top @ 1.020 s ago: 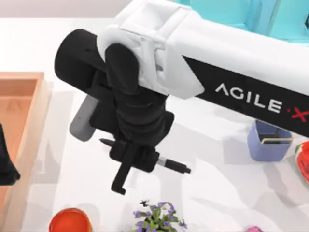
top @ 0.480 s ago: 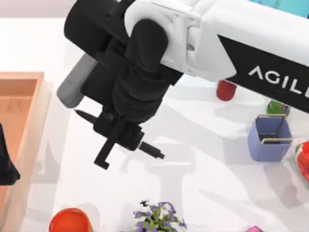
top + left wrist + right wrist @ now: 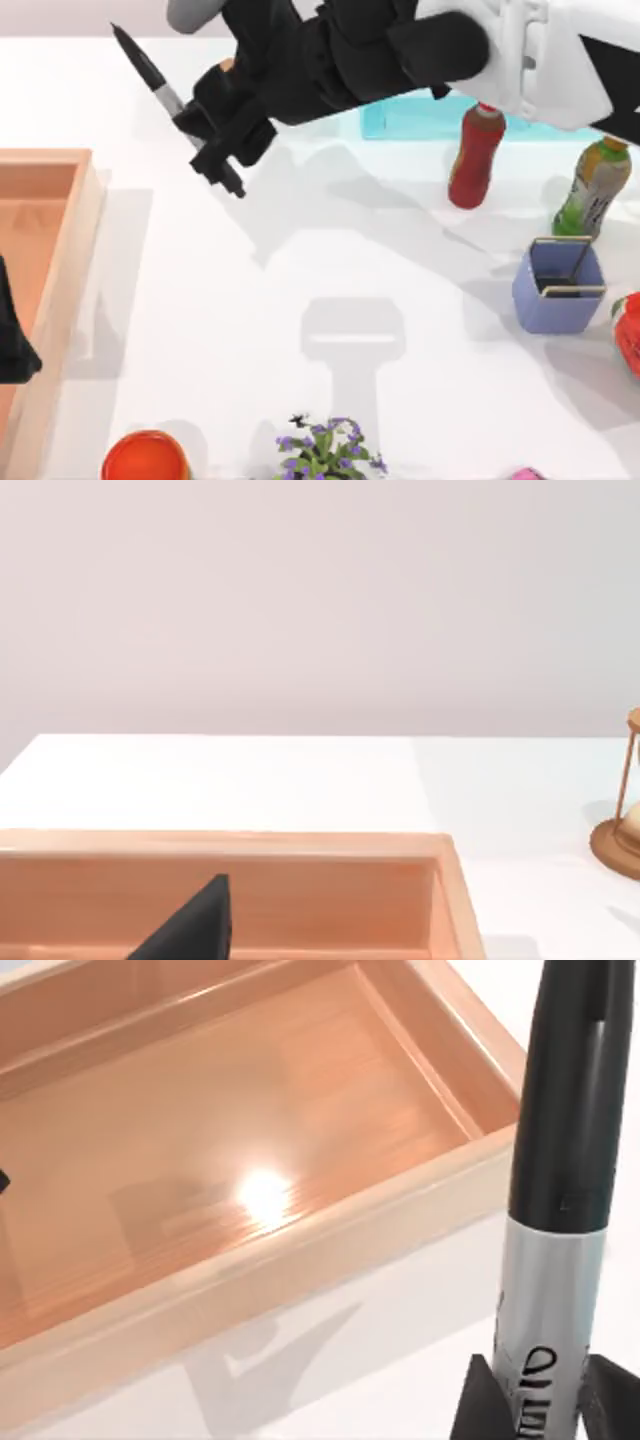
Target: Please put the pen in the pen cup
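While clamped by right end effector [image 3: 215,150], slim pen [image 3: 150,75] tilts.

White table [image 3: 300,300] w/ soft shadows; plain pale pinkish-grey wall [image 3: 320,600] behind. Bright light glared off wooden tray [image 3: 250,1195] floor.

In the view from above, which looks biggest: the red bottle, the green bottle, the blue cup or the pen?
As they look from above, in no set order:
- Blue cup.
- Red bottle and green bottle, about alike.
- Pen, but it is held high, near the camera, so which is biggest is unsure.
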{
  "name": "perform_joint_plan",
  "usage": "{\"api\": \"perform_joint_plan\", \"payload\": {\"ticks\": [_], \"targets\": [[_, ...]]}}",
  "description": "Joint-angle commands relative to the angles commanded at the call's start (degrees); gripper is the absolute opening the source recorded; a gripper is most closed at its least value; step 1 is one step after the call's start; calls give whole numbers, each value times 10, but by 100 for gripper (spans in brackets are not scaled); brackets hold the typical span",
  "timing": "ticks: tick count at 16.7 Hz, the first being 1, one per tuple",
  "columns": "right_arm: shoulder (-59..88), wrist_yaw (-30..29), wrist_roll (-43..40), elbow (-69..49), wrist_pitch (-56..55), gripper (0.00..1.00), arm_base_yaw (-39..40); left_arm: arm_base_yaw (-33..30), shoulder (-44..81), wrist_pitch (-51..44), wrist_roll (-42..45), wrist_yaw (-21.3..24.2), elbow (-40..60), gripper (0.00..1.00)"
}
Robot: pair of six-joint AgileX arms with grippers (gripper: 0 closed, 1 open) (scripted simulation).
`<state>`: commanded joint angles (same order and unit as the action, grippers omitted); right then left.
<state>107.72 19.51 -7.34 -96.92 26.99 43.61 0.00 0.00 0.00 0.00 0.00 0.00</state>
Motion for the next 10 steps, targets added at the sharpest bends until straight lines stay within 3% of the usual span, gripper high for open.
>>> {"api": "perform_joint_plan", "payload": {"ticks": [4,10], "targets": [[-32,91,29,128,-208,0,-84,0,0,0,0,0,0,100],[-24,195,86,323,-433,0,-197,0,0,0,0,0,0,100]]}}
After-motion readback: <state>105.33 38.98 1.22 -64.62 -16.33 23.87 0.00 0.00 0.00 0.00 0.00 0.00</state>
